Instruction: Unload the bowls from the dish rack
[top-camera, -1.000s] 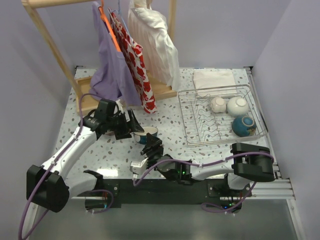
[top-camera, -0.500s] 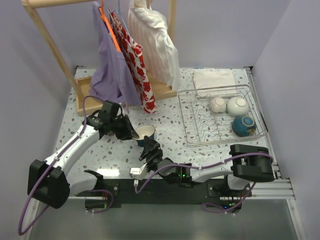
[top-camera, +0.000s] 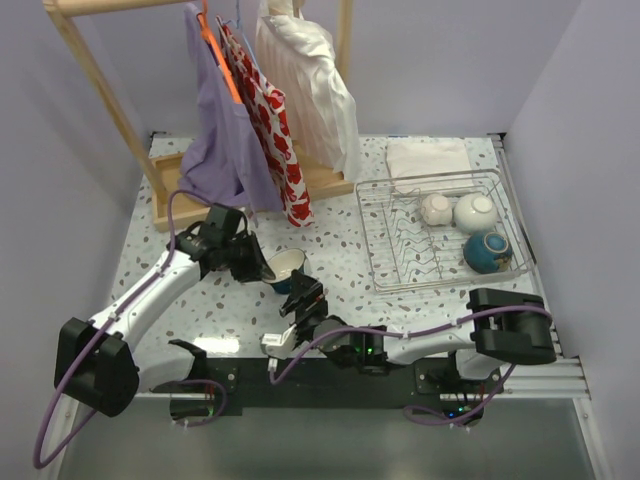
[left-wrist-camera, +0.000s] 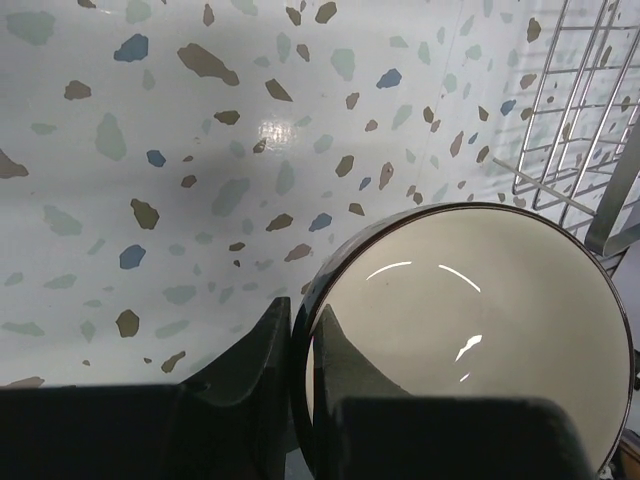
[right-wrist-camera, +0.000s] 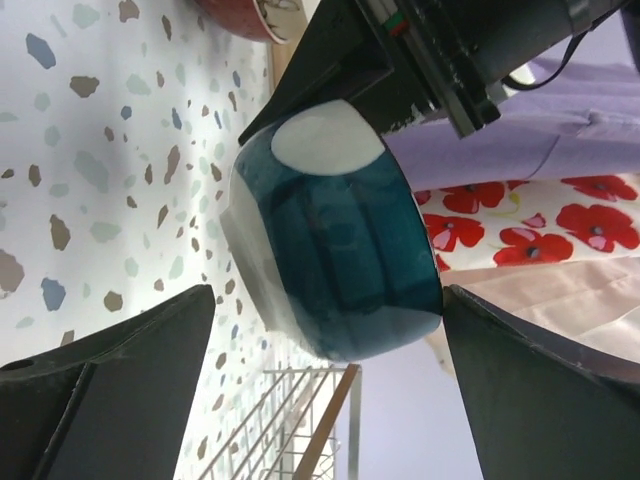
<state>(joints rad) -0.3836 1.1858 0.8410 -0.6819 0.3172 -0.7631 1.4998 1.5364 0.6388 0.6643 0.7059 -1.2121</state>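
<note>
Your left tool (left-wrist-camera: 300, 322) has just clamped onto the rim of the teal bowl (left-wrist-camera: 470, 330). One finger is inside the pale interior and one outside, almost closed, with only the bowl's wall between them. A second ago it stood wide open beside that bowl.

Your right tool (right-wrist-camera: 328, 295) has done the reverse. It had the bowl in a half-closed grip and has now sprung fully apart. Its fingers stand on either side of the blue outside, touching nothing.

So the bowl has changed hands. The left tool alone carries it, tilted and seemingly clear of the worktop (top-camera: 340, 235), about midway between the left and right edges and toward the near edge.

The handover looks complete. Your right arm is free to back off and return for another bowl, while the left can set this one down on its own side.

A red bowl (right-wrist-camera: 240, 12) already sits on the worktop just beyond the left tool. The dish rack (top-camera: 400, 255) stands at the far right corner and still holds three: a cream bowl (top-camera: 435, 208), a white bowl (top-camera: 474, 211) and a second teal bowl (top-camera: 488, 252). By that count you are roughly halfway.
</note>
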